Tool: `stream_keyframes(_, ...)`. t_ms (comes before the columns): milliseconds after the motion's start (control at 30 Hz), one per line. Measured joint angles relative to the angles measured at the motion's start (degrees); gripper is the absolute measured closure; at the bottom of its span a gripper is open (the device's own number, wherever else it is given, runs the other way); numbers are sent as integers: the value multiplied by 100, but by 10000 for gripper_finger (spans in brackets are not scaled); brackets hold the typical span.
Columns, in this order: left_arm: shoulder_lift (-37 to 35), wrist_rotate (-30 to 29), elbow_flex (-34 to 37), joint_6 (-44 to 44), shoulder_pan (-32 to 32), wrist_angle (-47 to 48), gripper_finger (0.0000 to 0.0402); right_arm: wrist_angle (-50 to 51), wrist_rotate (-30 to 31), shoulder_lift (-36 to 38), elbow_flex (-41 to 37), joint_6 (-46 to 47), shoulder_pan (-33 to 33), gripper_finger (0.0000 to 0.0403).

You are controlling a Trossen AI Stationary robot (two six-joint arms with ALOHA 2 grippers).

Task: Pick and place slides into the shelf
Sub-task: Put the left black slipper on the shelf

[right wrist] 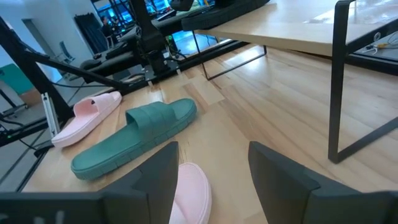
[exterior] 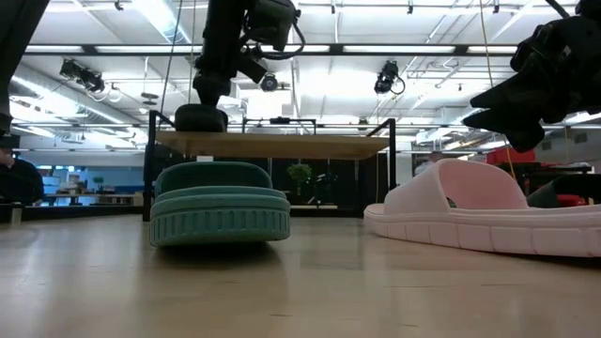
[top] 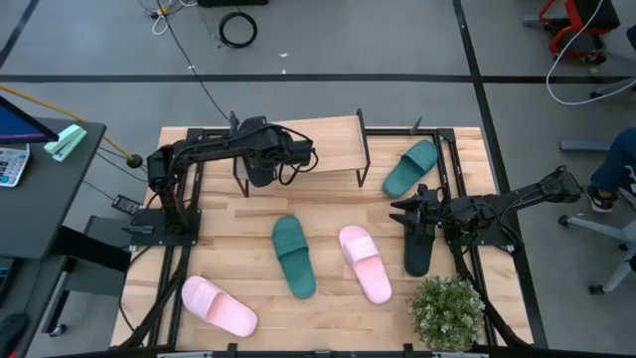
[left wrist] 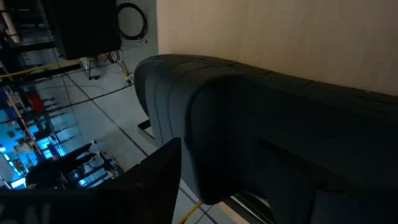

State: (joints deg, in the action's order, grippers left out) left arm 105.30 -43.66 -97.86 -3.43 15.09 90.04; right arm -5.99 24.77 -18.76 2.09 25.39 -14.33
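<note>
left gripper (top: 260, 167): over the left end of the shelf (top: 328, 144) top, part open just above a black slide (left wrist: 261, 124) that rests on the plank
first black slide: in the low view it sits at the shelf's left end; long axis hard to call, arm covers it from above
right gripper (top: 415, 217): right of the shelf, hovering above the table (top: 248, 224); fingers spread, nothing between them
second black slide (top: 418, 254): just under and in front of the right gripper, long axis running away from the shelf, partly covered by the arm
teal slide A (top: 411, 166): just right of the shelf, diagonal, near end toward the shelf's right leg
teal slide B (top: 293, 256): in front of the shelf, centre, long axis near square to the plank
pink slide A (top: 365, 263): in front of the shelf, right of teal B, slightly angled
pink slide B (top: 219, 305): front-left, well apart from the shelf, diagonal
plant (top: 447, 311): front-right, near the second black slide's end
</note>
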Motion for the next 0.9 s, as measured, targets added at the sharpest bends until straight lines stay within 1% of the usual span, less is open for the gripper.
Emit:
stream_keyframes(133,0,0,0,-143,1,0,189,0,0,0,0,0,2,202)
stream_keyframes(300,0,0,0,-346,-75,-2,200,1,0,0,0,38,0,202)
stream_keyframes(433,1,0,0,-412,-227,-2,207,1,0,0,0,50,2,202)
stream_keyframes(533,2,6,0,-691,-395,-2,209,1,-1,0,0,55,0,202)
stream_keyframes(600,0,130,0,-847,-528,-2,209,1,-1,0,0,55,1,202)
stream_keyframes(767,2,831,0,-1215,-909,-2,212,1,-2,0,0,55,1,202)
stream_keyframes(900,2,935,0,-1415,-1198,-10,228,1,-2,0,0,52,0,202)
